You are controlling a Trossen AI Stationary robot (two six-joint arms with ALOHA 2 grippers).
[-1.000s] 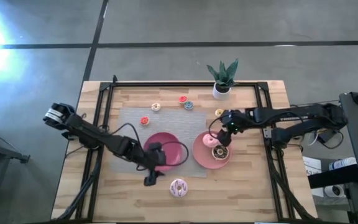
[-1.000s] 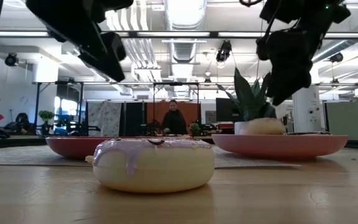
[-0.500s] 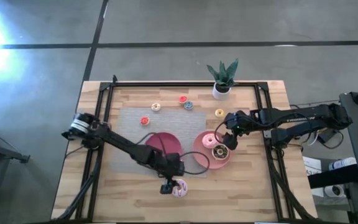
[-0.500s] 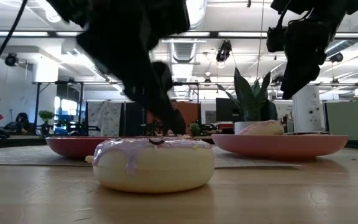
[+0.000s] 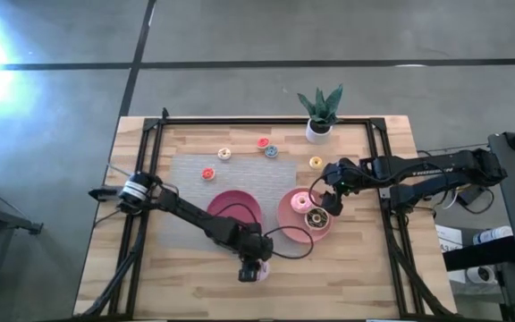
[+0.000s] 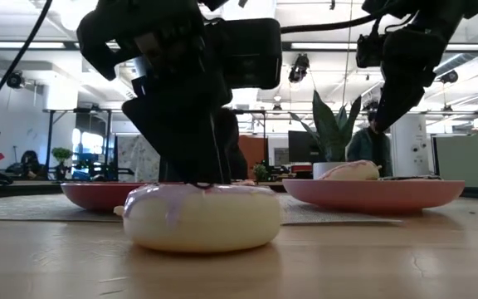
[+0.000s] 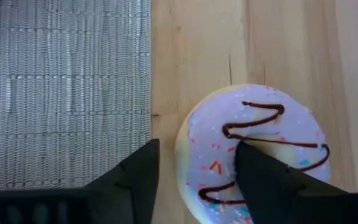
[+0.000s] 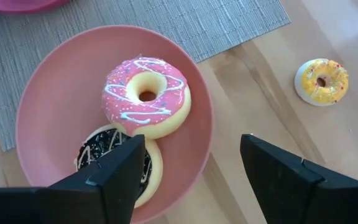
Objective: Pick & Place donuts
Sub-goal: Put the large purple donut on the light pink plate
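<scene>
Pink-white sprinkled donut (image 5: 257,270) on bare wood near the table's front now has your left gripper (image 5: 253,268) down on it, having swung over from the empty plate (image 5: 236,207). Left wrist: fingers (image 7: 260,180) spread, one through its hole. Right wrist: spread right gripper (image 8: 191,171) hovers; right plate (image 8: 55,112) holds pink donut (image 8: 146,97) and chocolate donut (image 8: 107,155).
</scene>
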